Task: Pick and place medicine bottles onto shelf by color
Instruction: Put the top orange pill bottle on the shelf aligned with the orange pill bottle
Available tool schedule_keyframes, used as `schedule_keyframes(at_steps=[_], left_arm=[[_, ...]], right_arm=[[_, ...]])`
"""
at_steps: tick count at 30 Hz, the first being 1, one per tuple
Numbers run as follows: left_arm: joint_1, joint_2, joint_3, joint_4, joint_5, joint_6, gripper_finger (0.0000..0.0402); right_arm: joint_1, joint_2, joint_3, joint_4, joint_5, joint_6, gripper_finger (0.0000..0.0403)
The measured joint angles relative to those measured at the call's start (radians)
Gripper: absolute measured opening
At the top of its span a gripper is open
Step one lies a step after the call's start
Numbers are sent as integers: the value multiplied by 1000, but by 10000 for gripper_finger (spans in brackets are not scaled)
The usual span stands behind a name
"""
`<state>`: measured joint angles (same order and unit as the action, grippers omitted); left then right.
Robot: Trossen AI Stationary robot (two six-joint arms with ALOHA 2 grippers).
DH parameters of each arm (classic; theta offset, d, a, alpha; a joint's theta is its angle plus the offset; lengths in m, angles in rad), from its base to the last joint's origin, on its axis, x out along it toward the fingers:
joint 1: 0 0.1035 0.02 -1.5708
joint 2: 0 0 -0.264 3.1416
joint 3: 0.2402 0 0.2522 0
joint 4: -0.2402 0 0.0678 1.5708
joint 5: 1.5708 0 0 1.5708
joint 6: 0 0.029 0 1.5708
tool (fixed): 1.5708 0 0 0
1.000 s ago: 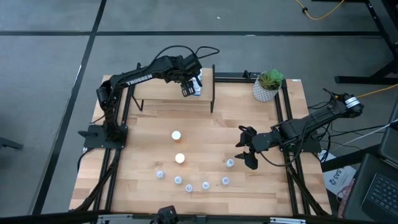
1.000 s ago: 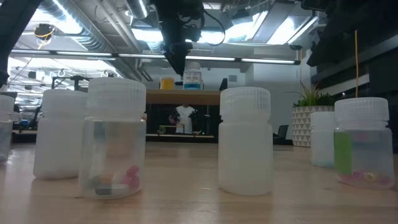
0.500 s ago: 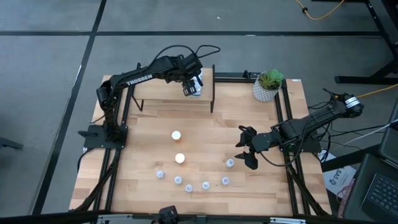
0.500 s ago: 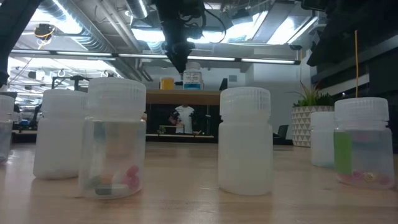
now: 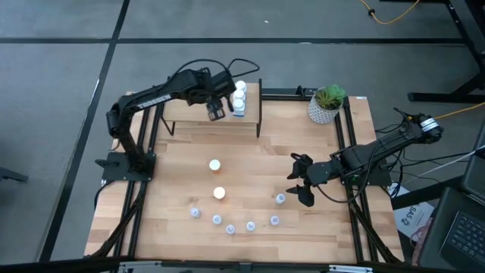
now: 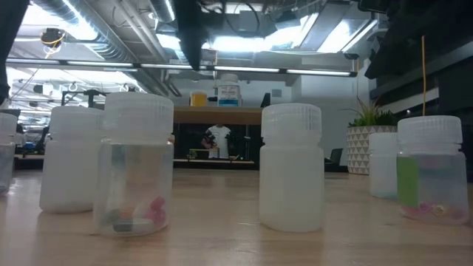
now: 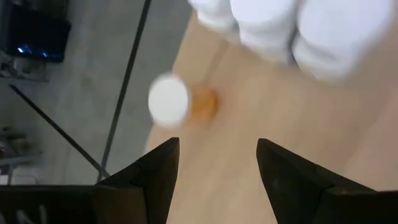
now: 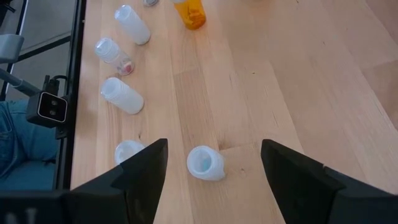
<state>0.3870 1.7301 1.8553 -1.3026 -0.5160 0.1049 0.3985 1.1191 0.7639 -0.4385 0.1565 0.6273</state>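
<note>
**White bottles on the shelf, left arm empty above it**

The only legible writing is "TROSSEN" in white along the left arm (image 5: 155, 97). A white bottle with a blue label (image 6: 228, 92) stands on the shelf in the low view, but its print is too small to read.

On the shelf (image 5: 189, 114) a cluster of white bottles (image 5: 239, 99) stands at the right end, near the edge; there are three. Apart from an orange bottle with a white cap, the rest of the shelf top is bare wood. The left gripper (image 5: 215, 110) hangs over the shelf just beside the cluster, fingers spread and holding nothing.

On the table (image 5: 174, 197) below are two orange bottles with white caps, one (image 5: 215, 164) nearer the shelf and one (image 5: 220, 192) nearer the front. Six pale vials (image 5: 230, 227) form a loose arc along the front. A potted plant (image 5: 326, 103) stands in the far right corner.

The right gripper (image 5: 301, 182) waits at the right side, fingers wide, just beside the outermost vial (image 5: 280, 199).
</note>
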Motion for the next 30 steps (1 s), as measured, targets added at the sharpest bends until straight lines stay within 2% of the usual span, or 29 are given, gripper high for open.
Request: schedule_keyframes(at_steps=[3,9,13,19,26,28,30], left_arm=[[-26,-40,0,-117,47,-70,208],[-66,-76,0,-262,340,-131,208],[-126,-76,0,-268,436,-130,208],[-261,-77,0,-268,448,-134,208],[-425,-164,-26,-266,447,-141,208],[-462,-198,-66,-257,424,-147,208],[-489,-229,-115,-236,359,-147,208]], right_arm=[[0,0,0,0,0,1,261],[0,0,0,0,0,0,261],[0,0,0,1,0,0,261],[0,0,0,1,0,24,261],[0,0,0,4,8,24,261],[0,0,0,4,8,22,261],[0,0,0,5,8,19,261]])
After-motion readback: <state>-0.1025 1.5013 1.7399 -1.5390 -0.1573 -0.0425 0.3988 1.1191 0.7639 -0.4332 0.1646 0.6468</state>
